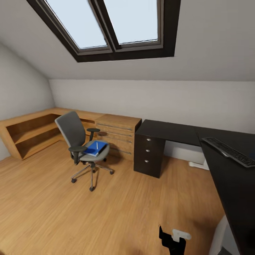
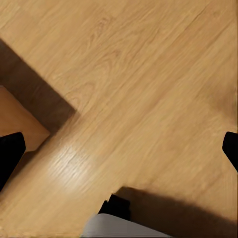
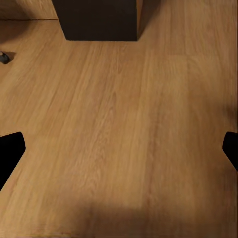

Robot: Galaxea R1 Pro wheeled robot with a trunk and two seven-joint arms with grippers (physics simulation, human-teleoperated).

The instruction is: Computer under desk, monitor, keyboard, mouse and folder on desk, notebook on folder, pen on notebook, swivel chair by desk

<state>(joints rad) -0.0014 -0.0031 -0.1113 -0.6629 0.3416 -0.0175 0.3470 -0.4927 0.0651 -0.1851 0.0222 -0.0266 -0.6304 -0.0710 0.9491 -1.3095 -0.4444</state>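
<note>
One swivel chair (image 1: 82,146); one folder (image 1: 95,147); one pen (image 1: 97,145); one keyboard (image 1: 230,151); one desk (image 1: 170,131); two skylight panes (image 1: 106,21); three desk drawers (image 1: 148,151).

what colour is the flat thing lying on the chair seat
Bright blue; the folder on the swivel chair shows best in the head view.

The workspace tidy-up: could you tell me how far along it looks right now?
Done: the keyboard lies on the desk. In hand: nothing; both grippers hang open over bare floor. Left: the folder with the pen on top sits on the swivel chair, which stands away from the desk.
</note>
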